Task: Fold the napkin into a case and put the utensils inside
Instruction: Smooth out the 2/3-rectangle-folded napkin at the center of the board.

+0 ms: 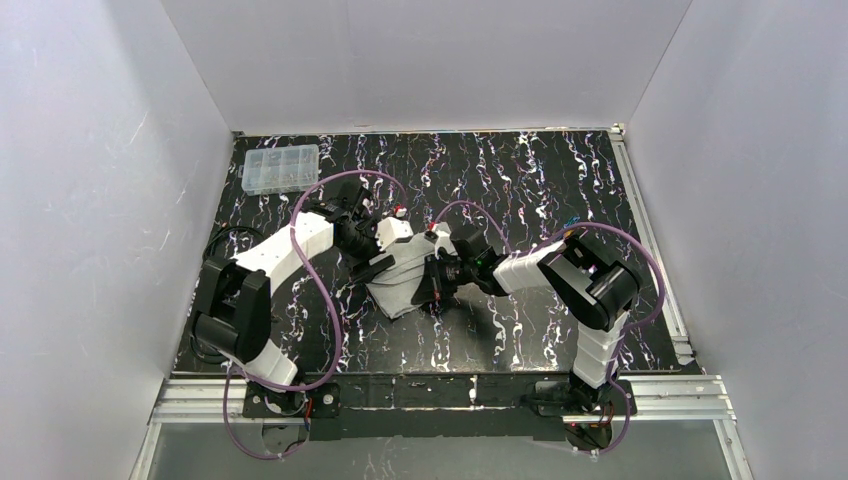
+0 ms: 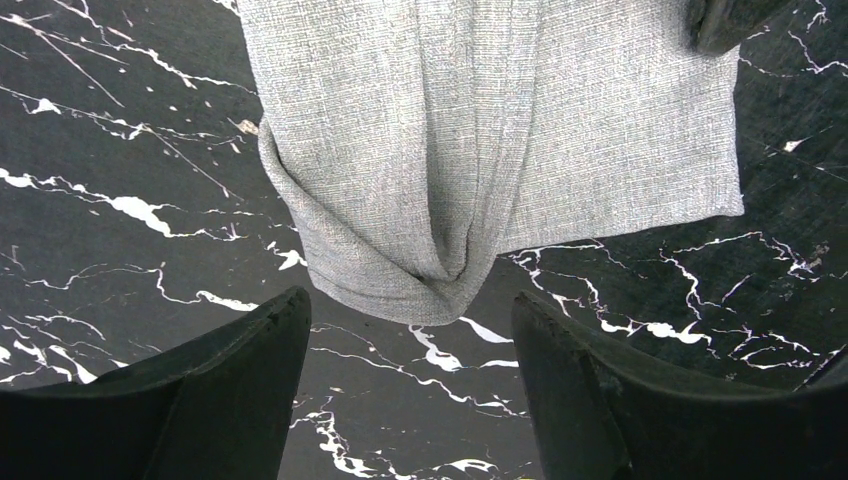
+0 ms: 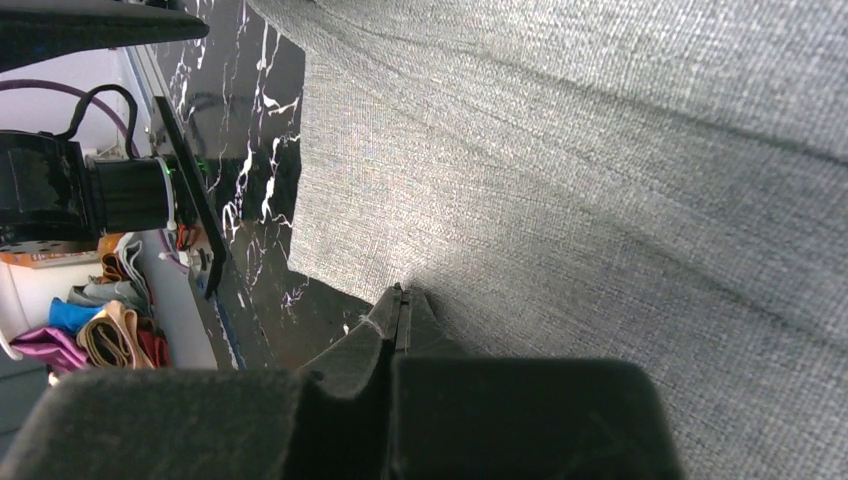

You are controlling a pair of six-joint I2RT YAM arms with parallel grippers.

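**A:** Where do we stand, starting with the biggest things?

**B:** The table (image 1: pixel 560 180) carries it all; at its centre lies the napkin (image 1: pixel 405 275), bunched and partly doubled over, with a rounded fold hanging loose at one end; we judge it a rough early fold, not yet a flat case.

**A:** Anything else out there?

**B:** A clear box (image 1: pixel 281 168) sits at eleven o'clock, well apart from the cloth.

**A:** And our grippers?

**B:** The left gripper (image 2: pixel 410 305) sits at the napkin's ten o'clock side, jaws wide apart and holding nothing, the loose fold just beyond its tips; the right gripper (image 3: pixel 400 300) comes in from three o'clock, jaws pressed together right at the cloth's edge; we take it to be pinching the hem.

**A:** The utensils?

**B:** We cannot make them out in any view; so we reckon most of the folding and all of the loading are left.
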